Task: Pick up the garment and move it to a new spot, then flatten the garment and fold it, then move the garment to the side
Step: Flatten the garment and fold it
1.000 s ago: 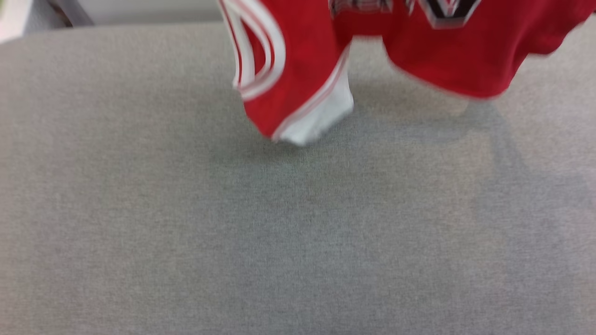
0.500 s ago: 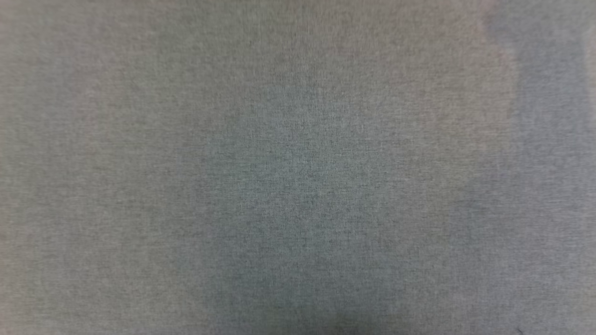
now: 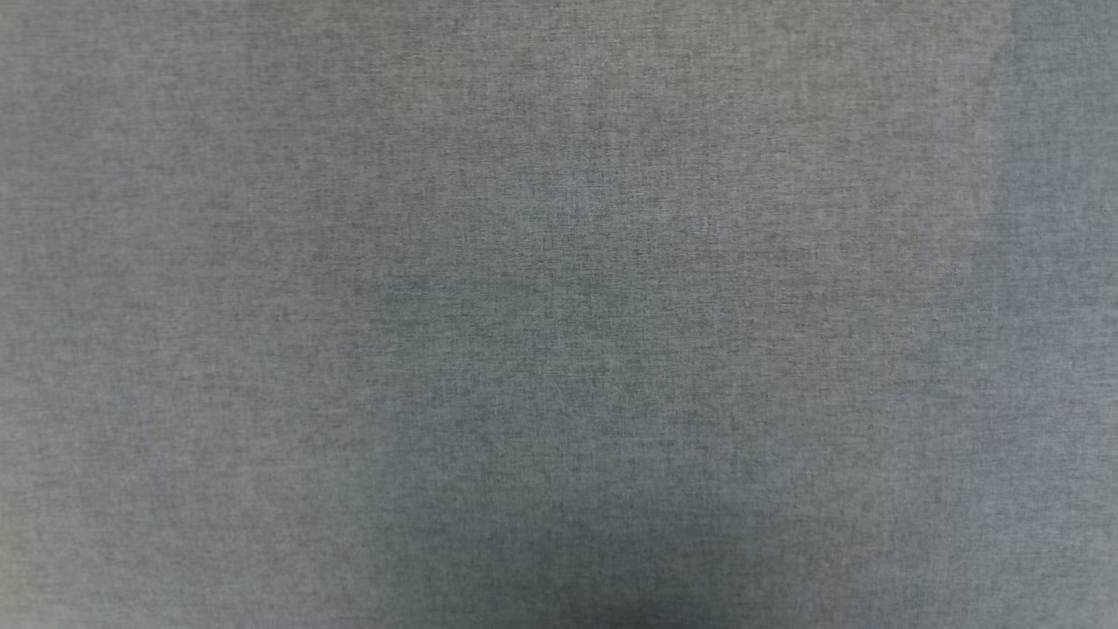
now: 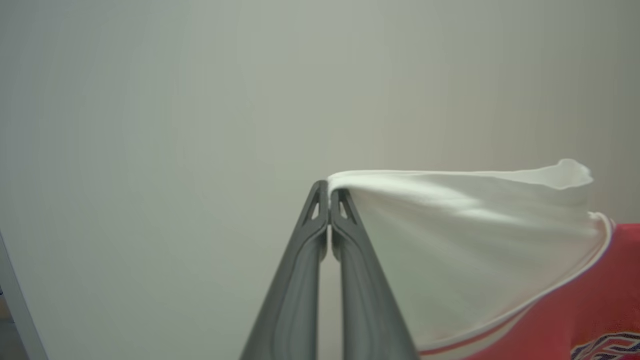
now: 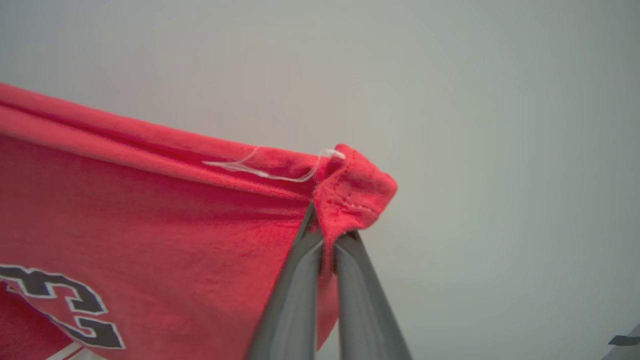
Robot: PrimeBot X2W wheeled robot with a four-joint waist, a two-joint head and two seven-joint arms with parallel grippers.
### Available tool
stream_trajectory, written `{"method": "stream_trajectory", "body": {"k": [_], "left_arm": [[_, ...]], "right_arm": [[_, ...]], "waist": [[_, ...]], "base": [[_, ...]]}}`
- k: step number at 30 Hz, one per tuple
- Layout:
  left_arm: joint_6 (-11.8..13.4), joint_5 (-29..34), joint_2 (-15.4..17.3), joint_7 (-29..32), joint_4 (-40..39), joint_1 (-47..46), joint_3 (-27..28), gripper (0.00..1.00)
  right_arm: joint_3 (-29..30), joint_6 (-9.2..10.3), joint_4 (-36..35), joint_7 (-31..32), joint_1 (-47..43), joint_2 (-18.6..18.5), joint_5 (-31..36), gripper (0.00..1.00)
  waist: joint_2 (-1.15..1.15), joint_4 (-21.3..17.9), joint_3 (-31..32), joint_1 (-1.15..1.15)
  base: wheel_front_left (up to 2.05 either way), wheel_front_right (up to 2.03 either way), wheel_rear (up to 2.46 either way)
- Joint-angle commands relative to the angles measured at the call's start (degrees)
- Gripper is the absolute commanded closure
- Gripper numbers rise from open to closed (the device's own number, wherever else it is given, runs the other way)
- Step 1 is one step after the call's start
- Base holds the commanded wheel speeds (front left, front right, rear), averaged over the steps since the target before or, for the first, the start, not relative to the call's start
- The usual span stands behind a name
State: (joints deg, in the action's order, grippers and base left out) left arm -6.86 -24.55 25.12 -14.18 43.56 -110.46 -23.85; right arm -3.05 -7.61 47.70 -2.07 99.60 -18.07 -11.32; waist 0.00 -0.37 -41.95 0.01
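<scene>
2 grippers, both closed tight on cloth.

Left gripper [image 4: 329, 192]: 2 long dark grey fingers of smooth moulded plastic, with a triangular cut-out near each tip. They are pressed together at the tips, with a gap between them lower down. The tips pinch the edge of a white short sleeve [image 4: 465, 235] of the garment [image 4: 617, 285], a red jersey-style knit T-shirt. In the left wrist view the sleeve fans out to the right of the fingers. Shallow taut folds radiate from the pinch point, and the far end curls into a small lip. A thin red-and-white striped trim [image 4: 550, 296] follows the curved seam where white meets red.

Right gripper [image 5: 327, 227]: same finger form, tips together on a bunched corner of red hem [image 5: 357, 192] with a dotted stitch line. A loose white thread [image 5: 270, 172] lies along the rolled top edge. The red body hangs to the left in this view, with a fine nubby knit. Blocky black lettering [image 5: 65, 305] outlined in white sits low on it.

Garment position: held up between the 2 grippers, by the sleeve on 1 side and the hem corner on the other. A pale matt wall [image 4: 150, 100] is behind it in both wrist views.

Head view: grey woven fabric surface [image 3: 262, 262] with a fine cross-hatch weave. Soft darker shadow patches fall at its centre and lower middle.
</scene>
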Motion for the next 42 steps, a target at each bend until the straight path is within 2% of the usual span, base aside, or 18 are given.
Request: {"method": "stream_trajectory", "body": {"k": [1,7,15,17,22,32,42], "left_arm": [[-0.09,-0.80,0.11,-0.59,0.24,2.06,0.25,1.00],[-0.54,-3.77,-1.82,-0.79,-3.06,14.75,-0.69,1.00],[-0.61,-10.11,-3.34,-0.80,-7.81,37.61,-4.76,1.00],[-0.61,-12.93,-2.90,-0.74,-9.57,43.41,-7.38,1.00],[-0.62,-18.65,-1.47,-0.76,-10.46,57.55,-8.62,1.00],[0.05,-23.90,-1.05,1.53,-14.86,80.21,-11.86,1.00],[2.62,-27.06,1.97,4.01,-21.00,94.28,-13.51,1.00]], "right_arm": [[-0.67,0.12,0.82,-0.89,-1.38,0.01,0.25,1.00],[-5.56,0.12,3.96,-4.27,-8.97,-0.60,-2.90,1.00],[-13.73,0.12,4.34,-6.22,-24.40,-1.92,-10.18,1.00],[-15.67,0.12,3.59,-5.79,-28.80,-2.13,-13.28,1.00],[-20.69,0.12,1.02,-3.89,-40.60,-4.22,-20.08,1.00],[-24.94,0.12,-6.16,-1.39,-58.12,-7.37,-32.22,1.00],[-26.59,0.12,-10.01,-2.14,-67.98,-7.68,-36.29,1.00]], "waist": [[0.00,0.56,0.49,-0.01],[0.00,1.71,3.85,-0.01],[0.00,2.56,12.82,-0.01],[0.00,2.61,15.55,-0.01],[0.00,3.32,22.75,-0.01],[0.00,4.64,32.50,-0.01],[0.00,5.29,37.49,-0.01]], "base": [[0.00,0.00,0.00],[0.00,0.00,0.00],[0.00,0.00,0.00],[0.00,0.00,0.00],[0.00,0.00,0.00],[0.00,0.00,0.00],[0.00,0.00,0.00]]}}
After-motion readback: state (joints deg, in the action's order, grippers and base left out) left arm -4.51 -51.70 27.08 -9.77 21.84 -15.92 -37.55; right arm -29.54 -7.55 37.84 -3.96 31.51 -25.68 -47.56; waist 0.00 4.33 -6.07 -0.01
